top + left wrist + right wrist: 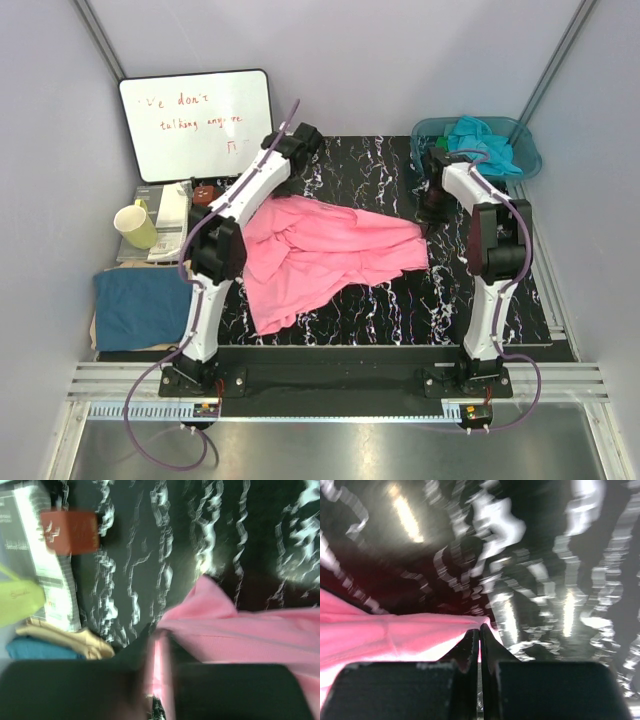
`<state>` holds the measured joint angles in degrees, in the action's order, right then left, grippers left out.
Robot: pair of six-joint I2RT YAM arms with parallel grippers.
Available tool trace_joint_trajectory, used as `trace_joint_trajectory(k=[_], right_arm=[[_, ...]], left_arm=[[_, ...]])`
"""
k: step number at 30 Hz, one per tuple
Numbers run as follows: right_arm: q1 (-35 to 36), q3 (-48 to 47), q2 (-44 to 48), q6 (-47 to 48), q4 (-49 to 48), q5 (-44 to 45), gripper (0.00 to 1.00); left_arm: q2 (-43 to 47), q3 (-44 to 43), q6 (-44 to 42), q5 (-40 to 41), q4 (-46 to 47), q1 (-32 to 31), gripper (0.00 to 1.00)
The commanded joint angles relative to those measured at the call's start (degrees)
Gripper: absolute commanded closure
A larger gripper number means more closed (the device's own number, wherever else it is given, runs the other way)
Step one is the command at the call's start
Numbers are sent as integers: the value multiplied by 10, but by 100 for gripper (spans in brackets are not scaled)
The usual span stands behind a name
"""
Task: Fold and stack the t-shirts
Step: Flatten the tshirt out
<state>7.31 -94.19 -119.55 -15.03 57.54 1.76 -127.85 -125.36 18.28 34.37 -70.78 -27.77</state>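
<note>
Pink t-shirt (320,255) lying crumpled at frame centre on marbled table (440,300). Left gripper (161,642) opening around its cloth; right gripper (479,630) clamping shut on its right edge. Turquoise t-shirt (482,140) sitting in basin (527,148), upper right

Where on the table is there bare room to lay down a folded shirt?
Bare mat: near right, between the pink t-shirt and the right arm; also the far strip left of the basin. Crowded: left edge, with mug, papers, blue t-shirt.
</note>
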Motion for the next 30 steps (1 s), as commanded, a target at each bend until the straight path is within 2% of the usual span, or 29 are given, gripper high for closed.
trace_joint_trajectory(k=[1, 3, 5, 9, 11, 12, 14, 15, 16, 19, 20, 21, 22, 23, 24, 26, 30], right_arm=[[-27, -33, 26, -27, 35, 123, 100], [-37, -32, 31, -38, 39, 143, 100], [-48, -27, 42, -45, 42, 155, 100], [-70, -7, 61, -44, 50, 156, 100], [-70, 5, 73, -38, 56, 147, 100], [-70, 8, 80, -27, 57, 138, 95], [-70, 13, 109, -23, 50, 108, 74], [-70, 12, 120, -15, 47, 95, 53], [-70, 9, 133, -15, 45, 86, 43], [-70, -5, 168, -9, 35, 37, 24], [-70, -10, 173, -7, 32, 26, 23], [-70, -13, 175, -4, 30, 14, 23], [-70, -13, 174, -8, 28, -2, 22], [-70, -13, 167, -9, 21, -16, 23], [-70, -10, 163, -5, 14, -34, 24], [-63, -8, 142, -5, 9, -64, 24], [-34, -16, 112, -6, 0, -65, 21]], left_arm=[[-57, -109, -47, -34, 13, 5, 25], [-48, -106, -34, -41, 17, 5, 1], [-8, -75, -28, -50, 28, 4, 1], [110, 61, -35, -131, 78, 3, 1], [140, 101, -33, -154, 86, 1, 1], [166, 138, -31, -179, 89, -5, 1], [190, 175, -28, -200, 105, -18, 1], [212, 212, -27, -220, 111, -37, 1], [222, 228, -26, -229, 126, -47, 1], [242, 274, -17, -265, 151, -104, 1], [243, 282, -14, -280, 158, -118, 5], [238, 293, -11, -310, 175, -146, 13], [232, 295, -10, -321, 183, -160, 28], [222, 292, -9, -328, 187, -173, 96], [196, 276, 0, -328, 188, -194, 100], [162, 250, 2, -354, 187, -207, 100], [70, 151, -3, -383, 187, -226, 100]])
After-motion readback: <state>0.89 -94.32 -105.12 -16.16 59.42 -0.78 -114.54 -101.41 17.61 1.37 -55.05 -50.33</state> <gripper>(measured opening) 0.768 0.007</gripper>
